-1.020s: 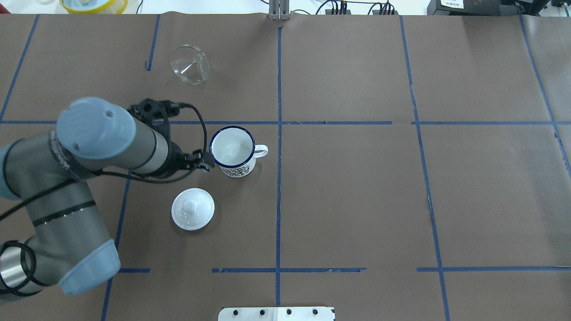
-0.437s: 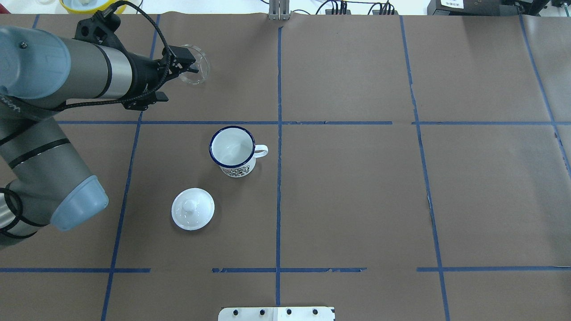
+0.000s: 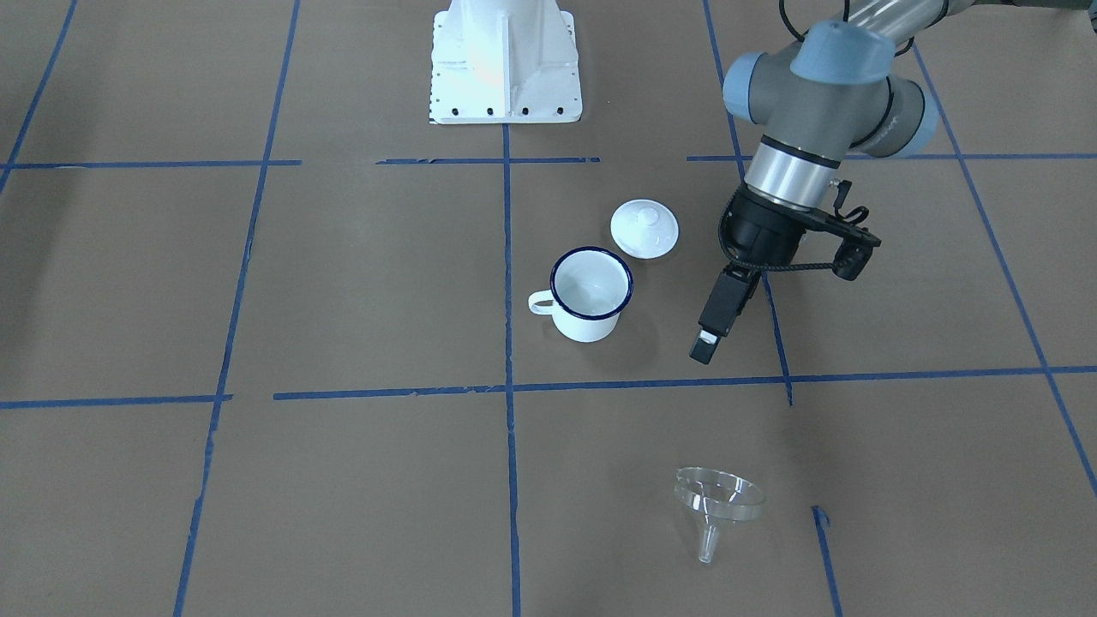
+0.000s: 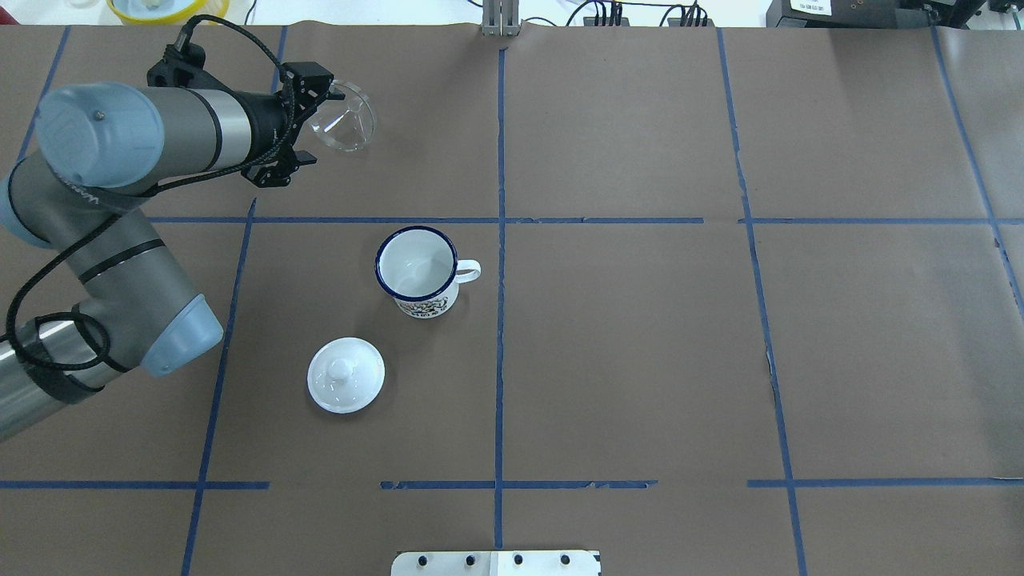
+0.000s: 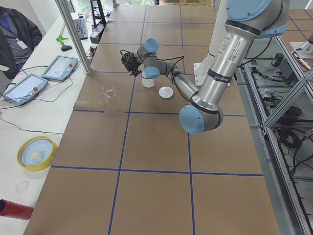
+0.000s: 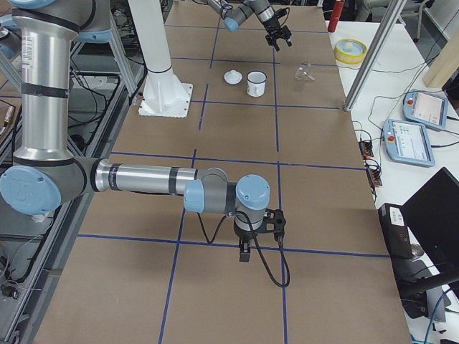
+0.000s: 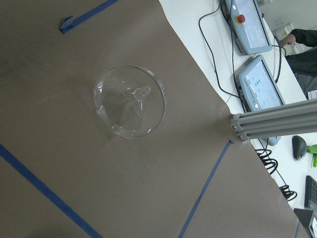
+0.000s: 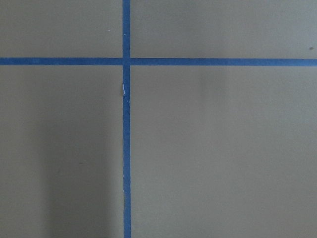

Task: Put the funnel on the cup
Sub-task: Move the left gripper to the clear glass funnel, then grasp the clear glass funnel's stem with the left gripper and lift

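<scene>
The clear funnel lies tilted on the brown paper at the far left, spout toward the operators' side. It fills the middle of the left wrist view, with no fingers in that frame. The white cup with a blue rim stands upright and empty, handle to the right. My left gripper hangs open and empty in the air, above and short of the funnel, touching nothing. My right gripper shows only in the exterior right view, low over bare paper; it is open and empty.
A round white knobbed lid lies near the cup, on the robot's side. A yellow bowl and a metal post stand at the far edge. The white robot base is on the near side.
My left arm has swung from beside the cup over to the far left, to the funnel, and has since drawn back a little. The funnel, cup and lid have not moved.
</scene>
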{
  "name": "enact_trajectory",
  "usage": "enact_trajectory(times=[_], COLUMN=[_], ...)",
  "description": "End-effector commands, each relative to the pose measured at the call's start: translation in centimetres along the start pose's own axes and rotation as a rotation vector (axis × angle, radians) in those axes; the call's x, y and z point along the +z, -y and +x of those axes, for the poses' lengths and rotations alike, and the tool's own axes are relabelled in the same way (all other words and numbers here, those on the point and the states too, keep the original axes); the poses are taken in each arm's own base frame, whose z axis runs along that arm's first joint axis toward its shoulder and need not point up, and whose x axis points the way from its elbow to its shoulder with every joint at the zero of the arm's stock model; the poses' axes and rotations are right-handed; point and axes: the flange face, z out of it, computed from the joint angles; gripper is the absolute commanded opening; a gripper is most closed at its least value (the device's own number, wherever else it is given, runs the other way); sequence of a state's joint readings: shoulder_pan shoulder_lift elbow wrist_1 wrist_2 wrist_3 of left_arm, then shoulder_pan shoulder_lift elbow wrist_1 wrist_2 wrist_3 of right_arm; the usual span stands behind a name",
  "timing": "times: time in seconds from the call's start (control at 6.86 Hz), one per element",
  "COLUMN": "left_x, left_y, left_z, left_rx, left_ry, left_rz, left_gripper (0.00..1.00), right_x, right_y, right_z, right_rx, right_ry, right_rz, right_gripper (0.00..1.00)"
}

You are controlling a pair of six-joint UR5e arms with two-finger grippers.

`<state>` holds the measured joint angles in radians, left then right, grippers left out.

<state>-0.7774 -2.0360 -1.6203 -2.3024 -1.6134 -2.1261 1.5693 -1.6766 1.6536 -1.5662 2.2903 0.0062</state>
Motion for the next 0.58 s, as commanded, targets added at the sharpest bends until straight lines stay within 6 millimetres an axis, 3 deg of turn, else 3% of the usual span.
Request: enact_trajectory(times=[0.0,0.44], left_x=[7.5,11.9], left_y=[2.0,4.3], left_z=[-0.6,-0.9], left_rx=[-0.193,-0.293], left_ry=[-0.028,-0.082], left_rz=[0.098,0.13], left_gripper=[0.95,0.88], right_x=[0.0,0.0], right_y=[0.0,0.0], right_z=[0.0,0.0], right_rx=[0.0,0.0], right_ry=[0.0,0.0], right_rz=[0.0,0.0], right_gripper=[1.0,1.0])
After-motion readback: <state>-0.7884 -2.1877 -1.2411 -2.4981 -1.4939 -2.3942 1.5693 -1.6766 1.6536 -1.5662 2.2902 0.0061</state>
